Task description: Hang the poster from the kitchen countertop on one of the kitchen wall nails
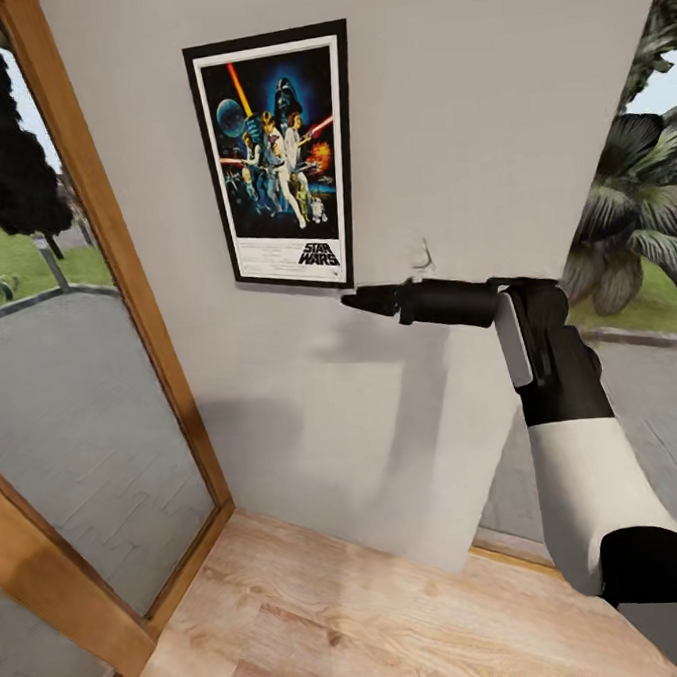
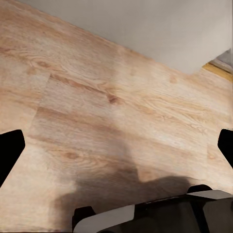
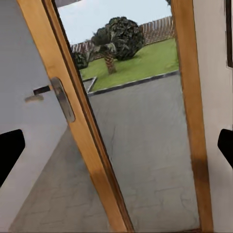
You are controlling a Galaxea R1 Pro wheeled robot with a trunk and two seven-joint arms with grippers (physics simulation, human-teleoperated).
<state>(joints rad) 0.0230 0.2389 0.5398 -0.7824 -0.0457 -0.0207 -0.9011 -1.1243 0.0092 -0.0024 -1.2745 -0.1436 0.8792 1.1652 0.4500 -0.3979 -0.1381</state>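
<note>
**Poster on the wall, right hand just below it**

The poster (image 1: 277, 157) hangs flat and slightly tilted on the white wall (image 1: 465, 120). To finish well, draw your right hand (image 1: 361, 301) straight back without nudging the frame. That hand sits just under the poster's lower corner; its wrist camera shows fingers spread and nothing between them. Your left hand (image 2: 116, 145) is spread too, empty, pointing at the wood floor (image 2: 97, 97).
</note>
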